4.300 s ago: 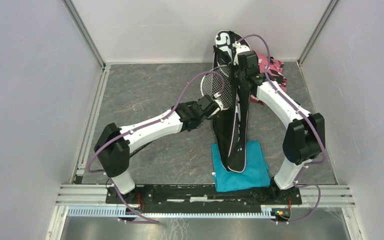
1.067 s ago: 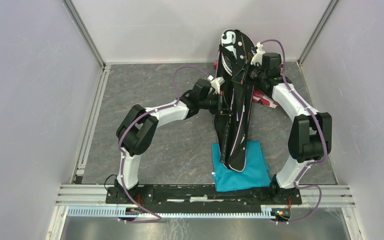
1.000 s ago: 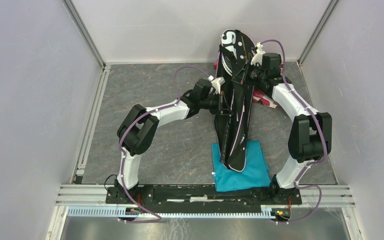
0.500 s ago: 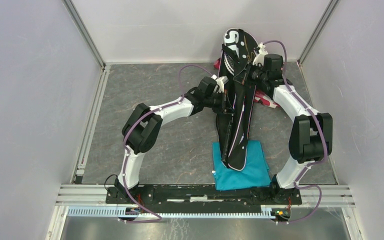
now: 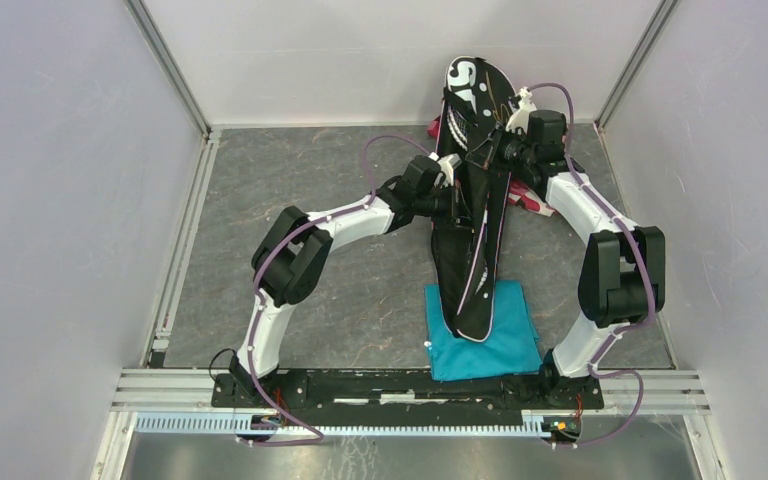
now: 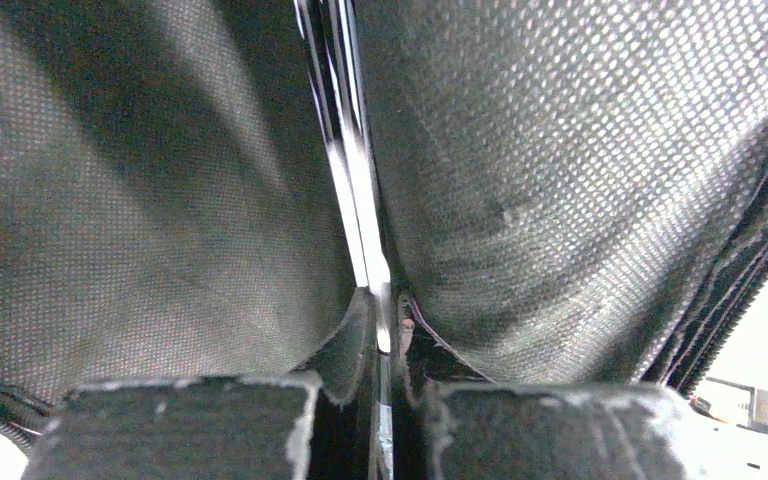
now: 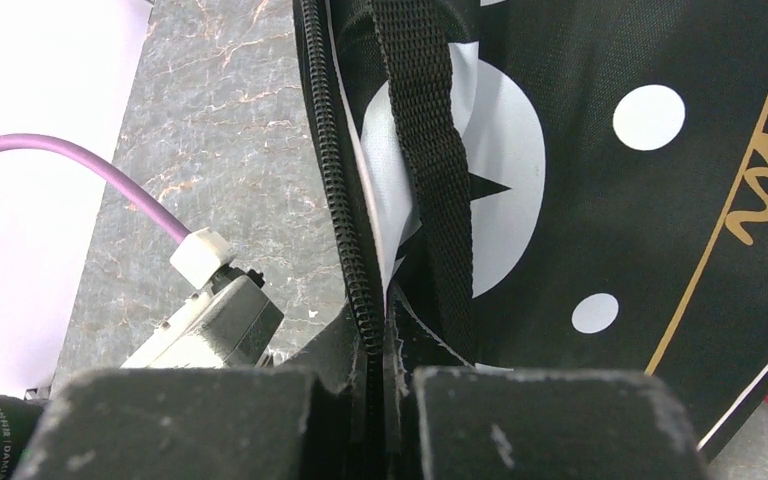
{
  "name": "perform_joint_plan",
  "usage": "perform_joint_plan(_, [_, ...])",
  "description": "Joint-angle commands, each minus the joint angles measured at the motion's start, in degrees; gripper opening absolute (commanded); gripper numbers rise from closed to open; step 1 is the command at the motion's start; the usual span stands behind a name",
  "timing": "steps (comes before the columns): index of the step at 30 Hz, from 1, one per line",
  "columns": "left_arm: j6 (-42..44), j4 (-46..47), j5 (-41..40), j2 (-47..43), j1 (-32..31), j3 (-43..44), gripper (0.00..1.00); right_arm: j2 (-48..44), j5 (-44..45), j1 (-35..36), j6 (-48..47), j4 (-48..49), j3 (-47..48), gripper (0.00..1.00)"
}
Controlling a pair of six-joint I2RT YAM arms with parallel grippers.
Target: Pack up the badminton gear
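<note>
The black "SPORT" bag (image 5: 470,260) runs from the back wall down onto the teal cloth (image 5: 505,350), its side zip open. My left gripper (image 5: 455,200) reaches into the opening from the left. In the left wrist view it (image 6: 385,400) is shut on a thin silver racquet shaft (image 6: 355,200), with the bag's dark woven lining (image 6: 160,200) on both sides. My right gripper (image 5: 490,150) is at the bag's upper part. In the right wrist view it (image 7: 380,350) is shut on the bag's zipper edge (image 7: 335,180), beside a black webbing strap (image 7: 430,150). Shuttlecocks and tube are out of view.
Pink-black camouflage fabric (image 5: 532,200) lies behind the right forearm at the back right. White walls with metal rails (image 5: 175,260) close in the grey stone-look floor (image 5: 290,190). My left wrist (image 7: 210,320) and its purple cable show beside the bag.
The racquet head that showed outside the bag earlier is now inside it. Over the last second my left arm has pushed further into the bag, and the bag's top has shifted slightly right.
</note>
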Motion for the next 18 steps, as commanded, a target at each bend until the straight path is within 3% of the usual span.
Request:
perform_joint_plan(1, [-0.6, 10.7, 0.7, -0.1, 0.3, -0.4, 0.06, -2.7, -6.3, 0.9, 0.7, -2.7, 2.1, 0.0])
perform_joint_plan(5, [3.2, 11.7, 3.3, -3.0, 1.3, -4.8, 0.29, -2.9, -5.9, 0.3, -1.1, -4.1, 3.6, 0.0])
perform_joint_plan(10, [12.3, 8.4, 5.4, -9.8, 4.5, -8.9, 0.66, -2.9, -6.5, -0.5, -3.8, -6.8, 5.5, 0.0])
perform_joint_plan(14, [23.1, 2.3, 6.6, -16.6, 6.3, -11.6, 0.77, -3.4, -6.8, -0.5, -5.4, -8.0, 6.5, 0.0])
perform_joint_plan(18, [32.9, -1.6, 0.3, -23.3, 7.5, -15.5, 0.8, -3.7, -7.7, -0.6, -6.4, -9.1, 8.3, 0.0])
